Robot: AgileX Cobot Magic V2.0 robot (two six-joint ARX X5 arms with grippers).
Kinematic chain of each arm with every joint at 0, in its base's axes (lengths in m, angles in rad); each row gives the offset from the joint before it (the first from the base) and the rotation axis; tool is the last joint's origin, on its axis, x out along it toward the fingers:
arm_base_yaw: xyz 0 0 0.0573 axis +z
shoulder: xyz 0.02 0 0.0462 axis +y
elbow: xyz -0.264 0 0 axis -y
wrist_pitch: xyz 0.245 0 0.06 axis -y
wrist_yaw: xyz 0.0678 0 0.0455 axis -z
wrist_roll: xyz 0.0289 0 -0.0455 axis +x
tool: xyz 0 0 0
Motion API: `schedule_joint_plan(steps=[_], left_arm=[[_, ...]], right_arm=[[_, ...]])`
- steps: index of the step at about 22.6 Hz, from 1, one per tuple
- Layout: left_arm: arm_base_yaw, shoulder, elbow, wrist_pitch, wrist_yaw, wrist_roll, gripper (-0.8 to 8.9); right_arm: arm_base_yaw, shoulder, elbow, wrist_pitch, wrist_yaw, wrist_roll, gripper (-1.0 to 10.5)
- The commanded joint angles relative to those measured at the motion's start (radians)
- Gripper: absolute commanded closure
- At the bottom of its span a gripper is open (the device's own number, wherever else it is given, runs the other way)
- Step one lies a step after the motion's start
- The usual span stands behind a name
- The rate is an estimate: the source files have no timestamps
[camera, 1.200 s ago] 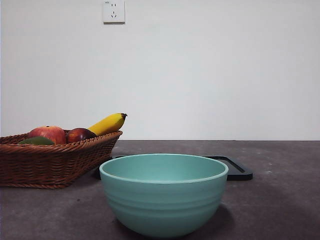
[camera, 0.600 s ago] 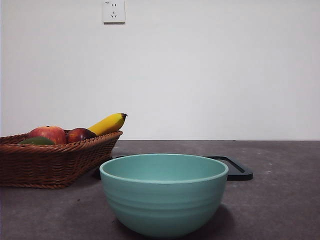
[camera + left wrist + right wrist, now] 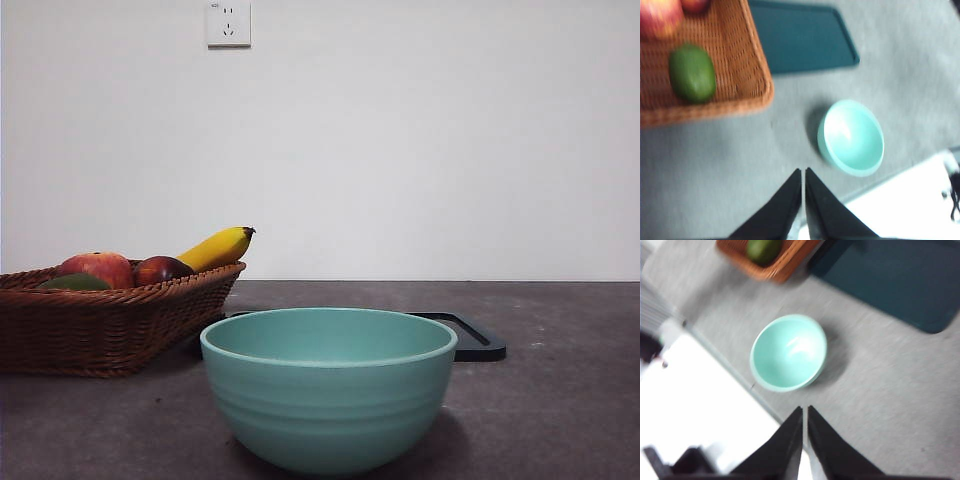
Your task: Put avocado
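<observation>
The avocado (image 3: pixel 692 74) is a dull dark-green oval lying in the wicker basket (image 3: pixel 747 65), near its front rim; the front view shows only its top (image 3: pixel 72 283) over the basket's edge, and the right wrist view catches it too (image 3: pixel 763 249). My left gripper (image 3: pixel 803 172) hangs high above the bare table between basket and bowl, jaws shut and holding nothing. High over the table on the bowl's other side, my right gripper (image 3: pixel 805 410) is also shut and holding nothing. Neither gripper shows in the front view.
A mint-green bowl (image 3: pixel 328 388) stands at the table's front centre. Behind it lies a flat dark tray (image 3: pixel 470 335). In the basket (image 3: pixel 110 320) sit a red apple (image 3: pixel 97 269), a dark reddish fruit (image 3: pixel 160 269) and a banana (image 3: pixel 217 247).
</observation>
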Motion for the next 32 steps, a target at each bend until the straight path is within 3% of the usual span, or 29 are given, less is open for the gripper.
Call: schedule_joint_plan(steps=[1, 7, 9, 13, 16, 32], left_arm=[[-0.009, 0.006, 0.016, -0.011, 0.006, 0.027, 8.04], [-0.009, 0.006, 0.016, -0.011, 0.006, 0.026, 7.71], [-0.009, 0.006, 0.016, -0.011, 0.006, 0.026, 6.99], [-0.009, 0.006, 0.016, -0.010, 0.006, 0.026, 4.62], [-0.009, 0.006, 0.016, -0.009, 0.005, 0.026, 3.50], [-0.009, 0.132, 0.017, 0.153, -0.074, 0.003, 3.46]], right_arm=[[0.026, 0.009, 0.018, 0.003, -0.001, -0.028, 9.4], [0.030, 0.009, 0.018, 0.006, -0.001, -0.034, 9.4], [0.030, 0.009, 0.018, 0.006, -0.001, -0.034, 8.8], [0.030, 0.009, 0.018, 0.006, -0.001, -0.033, 6.5], [0.030, 0.009, 0.018, 0.007, -0.001, -0.033, 6.0], [0.030, 0.013, 0.018, 0.013, 0.000, -0.033, 6.0]])
